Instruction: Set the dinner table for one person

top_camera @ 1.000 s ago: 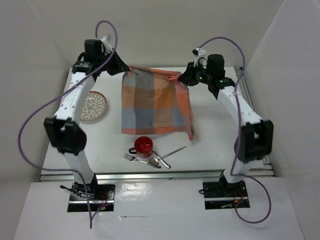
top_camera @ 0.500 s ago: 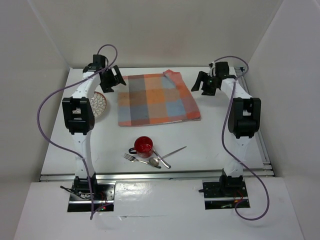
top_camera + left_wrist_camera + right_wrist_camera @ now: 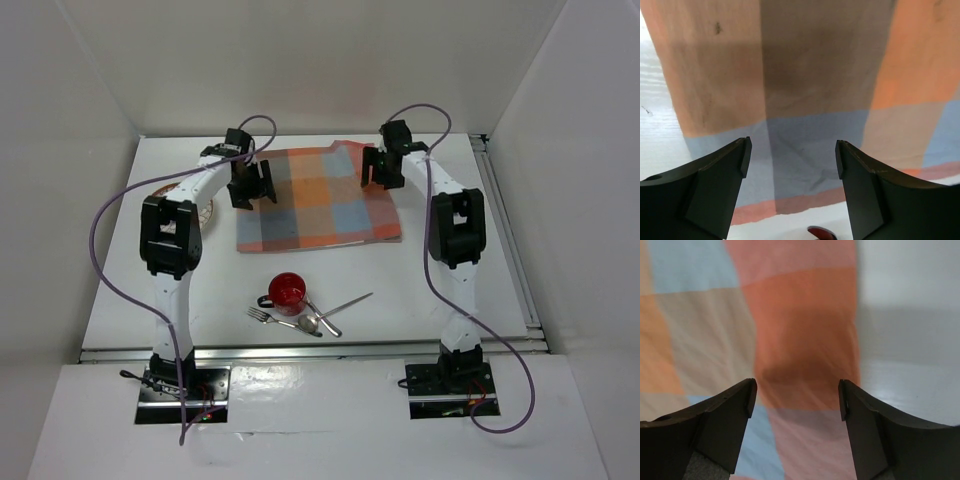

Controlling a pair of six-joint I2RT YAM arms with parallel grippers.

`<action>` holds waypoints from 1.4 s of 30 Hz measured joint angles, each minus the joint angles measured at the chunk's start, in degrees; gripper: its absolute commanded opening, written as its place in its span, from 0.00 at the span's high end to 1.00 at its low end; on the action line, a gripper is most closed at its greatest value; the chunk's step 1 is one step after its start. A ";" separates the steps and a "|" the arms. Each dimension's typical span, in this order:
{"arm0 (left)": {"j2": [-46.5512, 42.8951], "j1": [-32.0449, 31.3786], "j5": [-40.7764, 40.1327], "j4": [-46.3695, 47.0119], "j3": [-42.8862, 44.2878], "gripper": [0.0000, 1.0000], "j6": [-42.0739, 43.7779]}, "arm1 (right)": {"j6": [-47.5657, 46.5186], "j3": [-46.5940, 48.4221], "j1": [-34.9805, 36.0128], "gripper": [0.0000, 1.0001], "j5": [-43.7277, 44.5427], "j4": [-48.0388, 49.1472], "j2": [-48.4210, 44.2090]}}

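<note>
Recorded bench (image 3: 450, 290) as plain white. Logged cloth mat (image 3: 315, 198) as checked in orange, pale blue and tan. Noted mug (image 3: 287, 289) as glossy red, fork (image 3: 262, 316) and spoon (image 3: 308, 324) as silver. Marked arms (image 3: 168, 300) white with black joints, cables (image 3: 93, 232) purple.

The left arm (image 3: 168, 236) hides most of the patterned plate (image 3: 206, 212) at the left of the worktop (image 3: 430, 290). In the left wrist view, the bottom edge cuts off a red rim (image 3: 821, 233). The checked cloth (image 3: 800, 340) looks blurred in the right wrist view.
</note>
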 measured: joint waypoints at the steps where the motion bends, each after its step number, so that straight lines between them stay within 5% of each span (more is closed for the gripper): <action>1: 0.31 -0.31 -0.63 -0.26 -0.50 0.17 -0.02 | 0.35 -0.35 -0.22 0.28 1.20 -0.42 0.57; 5: 1.79 -0.13 -4.39 -0.83 -2.12 0.20 -0.22 | 1.77 -3.06 -0.94 0.30 3.74 -1.66 0.92; 10: 2.40 0.72 -7.87 -1.33 -3.50 0.21 -0.31 | 3.61 -8.44 -1.44 0.80 5.75 0.07 -0.44; 11: 2.40 0.87 -8.02 -1.18 -3.65 0.23 -0.44 | 4.28 -10.82 -1.46 0.82 6.03 1.11 -1.60; 17: 0.44 0.94 -8.00 1.31 -7.23 0.24 -0.44 | 10.19 -25.18 -1.51 0.81 7.26 4.63 -10.43; 19: -1.16 0.83 -7.89 2.25 -9.73 0.24 -0.44 | 11.63 -29.31 -1.51 0.73 7.96 5.73 -13.18; 26: -8.24 -0.52 -8.39 0.68 -19.74 0.21 -0.20 | 13.33 -36.26 -1.66 0.22 13.49 3.50 -20.20; 29: -10.12 -1.38 -10.19 -2.19 -19.96 0.20 -0.17 | 12.87 -37.00 -1.77 0.22 14.21 1.97 -24.02; 34: -11.69 -2.80 -11.96 -2.80 -17.97 0.21 -0.22 | 13.92 -39.78 -1.27 0.57 10.82 2.89 -32.96; 37: -11.76 -3.32 -11.89 -1.81 -17.97 0.22 -0.26 | 15.17 -43.80 0.83 0.70 7.54 4.39 -36.37; 42: -11.72 -3.61 -11.45 -0.02 -20.65 0.22 -0.46 | 17.27 -51.19 4.98 0.71 3.48 5.99 -35.50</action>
